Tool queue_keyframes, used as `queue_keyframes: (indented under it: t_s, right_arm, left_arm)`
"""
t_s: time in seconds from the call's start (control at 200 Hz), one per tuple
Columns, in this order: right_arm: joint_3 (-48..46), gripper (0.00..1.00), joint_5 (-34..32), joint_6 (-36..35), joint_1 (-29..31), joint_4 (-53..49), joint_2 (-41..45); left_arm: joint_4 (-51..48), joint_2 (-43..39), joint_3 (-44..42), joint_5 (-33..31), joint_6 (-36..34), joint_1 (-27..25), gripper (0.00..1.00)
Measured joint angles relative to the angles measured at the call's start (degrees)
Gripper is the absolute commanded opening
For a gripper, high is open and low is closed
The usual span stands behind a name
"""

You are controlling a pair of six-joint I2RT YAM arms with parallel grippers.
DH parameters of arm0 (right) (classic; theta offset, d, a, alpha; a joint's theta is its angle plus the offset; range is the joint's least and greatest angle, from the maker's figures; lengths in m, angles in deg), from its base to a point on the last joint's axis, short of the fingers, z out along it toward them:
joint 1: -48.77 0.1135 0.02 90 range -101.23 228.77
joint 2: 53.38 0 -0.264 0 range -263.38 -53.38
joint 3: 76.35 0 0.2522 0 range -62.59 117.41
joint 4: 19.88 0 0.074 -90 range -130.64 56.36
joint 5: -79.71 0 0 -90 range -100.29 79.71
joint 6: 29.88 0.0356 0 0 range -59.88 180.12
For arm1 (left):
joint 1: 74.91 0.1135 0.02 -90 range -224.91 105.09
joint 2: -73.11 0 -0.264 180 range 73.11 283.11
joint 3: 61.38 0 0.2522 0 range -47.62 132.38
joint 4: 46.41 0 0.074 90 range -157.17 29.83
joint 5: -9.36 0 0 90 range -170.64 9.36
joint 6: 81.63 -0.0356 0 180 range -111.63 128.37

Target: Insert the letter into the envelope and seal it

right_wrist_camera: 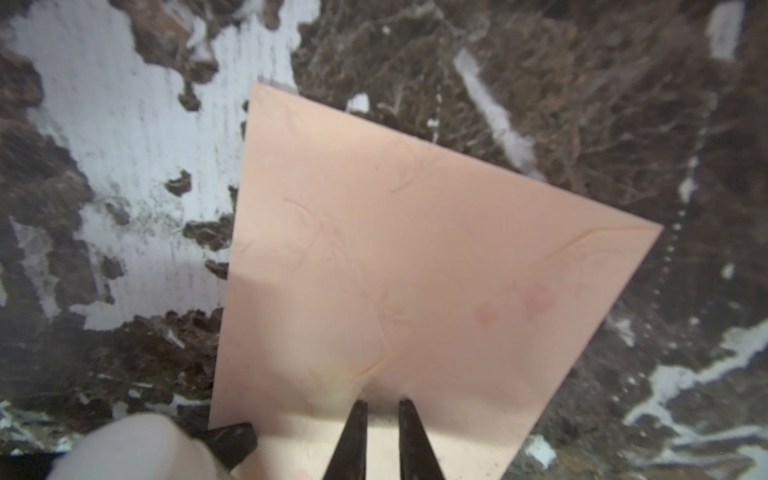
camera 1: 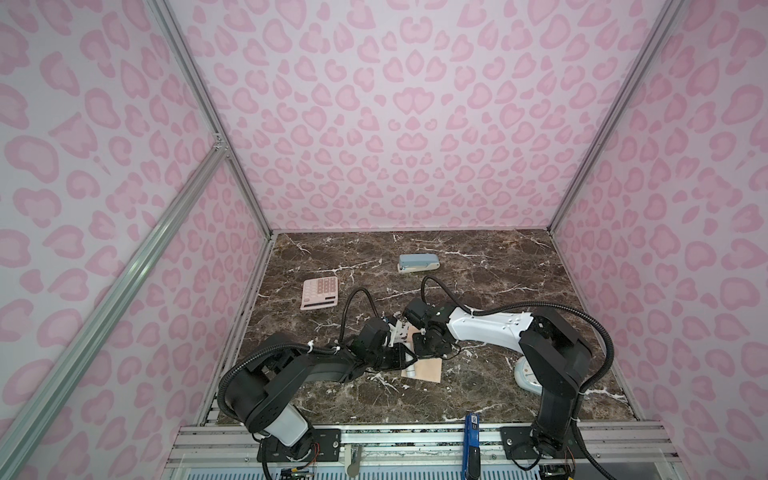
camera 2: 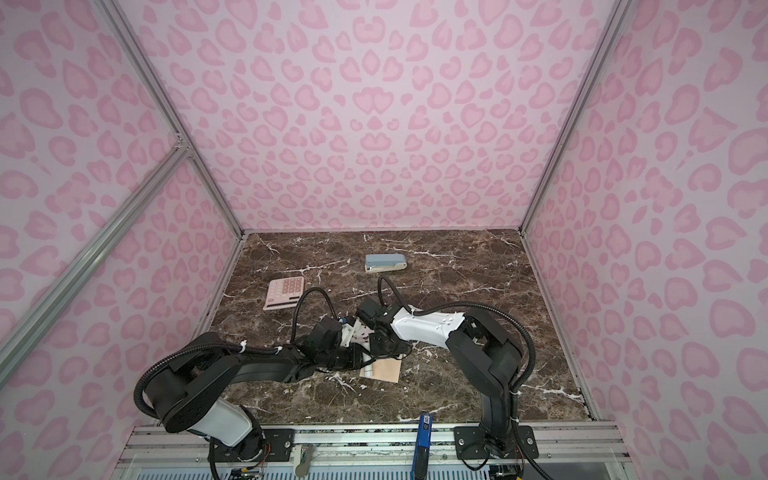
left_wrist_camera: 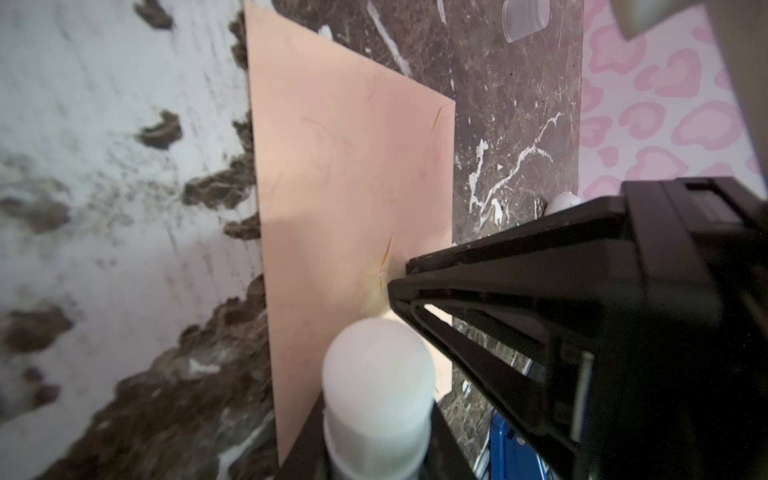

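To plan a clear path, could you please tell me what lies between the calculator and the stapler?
Nothing: in both top views only bare marble table separates the calculator from the stapler.

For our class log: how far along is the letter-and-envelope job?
Seemingly done: no letter shows, so it is probably inside the envelope. In hand: the left gripper holds a white stick; the right gripper, tips slightly apart, is down on the envelope. Left: sealing, which I cannot confirm.

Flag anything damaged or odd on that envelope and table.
The envelope has a crease and a yellowish smear by the right claw, plus faint pink blotches. The table print is worn to white patches.
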Motion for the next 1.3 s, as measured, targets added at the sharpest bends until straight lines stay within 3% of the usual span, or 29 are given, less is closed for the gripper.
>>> queue_keyframes:
  t_s: [0.26, 0.415, 0.65, 0.785, 1.135, 1.3]
  right_arm:
    - [0.0, 0.24, 0.31, 0.02, 0.04, 0.31, -0.07]
    - [0.0, 0.13, 0.17, -0.13, -0.09, -0.02, 0.04]
    - [-0.07, 0.14, 0.52, -1.27, -0.5, -0.26, 0.24]
    - [-0.15, 0.0, 0.55, -1.75, -0.74, -0.48, 0.28]
    - [0.66, 0.0, 0.13, -2.14, -0.52, -1.42, -0.74]
    - [0.81, 0.09, -0.26, -2.14, -0.24, -1.57, -0.96]
  left_arm:
    - [-0.02, 0.0, 0.0, 0.0, -0.17, 0.0, 0.04]
    - [-0.02, 0.0, 0.0, 0.0, -0.17, 0.0, 0.04]
    - [-0.07, -0.02, 0.0, -0.02, -0.17, 0.0, 0.04]
    - [-0.07, -0.02, 0.0, -0.02, -0.17, 0.0, 0.04]
    - [-0.13, -0.02, 0.02, -0.04, -0.2, 0.0, 0.04]
    - [-0.85, -0.02, 0.33, -0.04, -0.37, 0.07, 0.04]
